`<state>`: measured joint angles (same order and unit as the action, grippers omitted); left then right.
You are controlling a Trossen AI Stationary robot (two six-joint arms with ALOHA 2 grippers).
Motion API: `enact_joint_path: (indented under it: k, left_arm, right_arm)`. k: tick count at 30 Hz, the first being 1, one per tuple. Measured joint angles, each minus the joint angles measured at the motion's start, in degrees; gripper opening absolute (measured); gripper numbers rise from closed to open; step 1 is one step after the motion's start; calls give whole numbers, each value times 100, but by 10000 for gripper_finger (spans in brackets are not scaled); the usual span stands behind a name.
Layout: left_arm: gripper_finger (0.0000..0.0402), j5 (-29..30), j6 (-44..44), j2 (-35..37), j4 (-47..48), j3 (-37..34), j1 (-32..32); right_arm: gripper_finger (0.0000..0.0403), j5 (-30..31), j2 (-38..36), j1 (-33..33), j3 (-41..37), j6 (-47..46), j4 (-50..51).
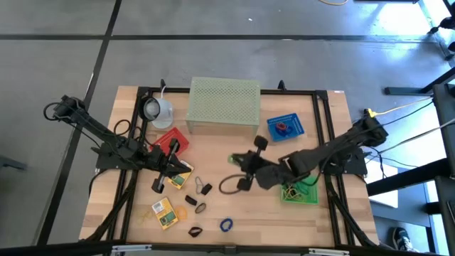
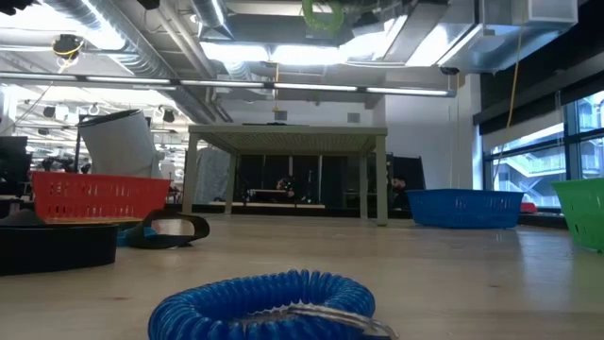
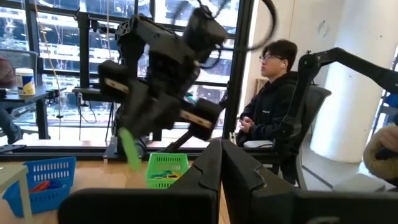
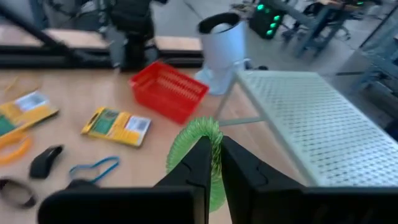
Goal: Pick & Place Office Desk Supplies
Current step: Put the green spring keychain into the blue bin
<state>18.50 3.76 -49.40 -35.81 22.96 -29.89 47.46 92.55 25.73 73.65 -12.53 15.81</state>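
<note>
Right end effector [image 4: 211, 163] is clamped on the green coil loop [image 4: 198, 144], held up off the tabletop [image 1: 234, 206] with the green basket [image 1: 302, 192] well off to its right; the loop is light, springy and soft, so pinching across one strand as here should hold, though it may flop or spring on release. Left end effector [image 3: 219, 163] is together, empty, parked near the red basket [image 1: 170, 140]. How much coil sits between the fingers is hidden.
</note>
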Motion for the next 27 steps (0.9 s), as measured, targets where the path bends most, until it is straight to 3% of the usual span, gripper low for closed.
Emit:
enact_joint_path:
  k: [6,10,21,27]
  left_arm:
    - [4,0,0,-1,2,-2,0]
    - [4,0,-2,-1,1,-1,0]
    - [4,2,-2,-1,3,-1,-1]
    - [4,4,-2,-1,4,-2,0]
  right_arm:
    - [29,20,-155,-301,2,22,98]
    - [29,405,-159,-444,2,-90,990]
    - [29,599,-505,-793,4,-3860,5644]
    - [30,823,-812,-845,6,-5172,7051]
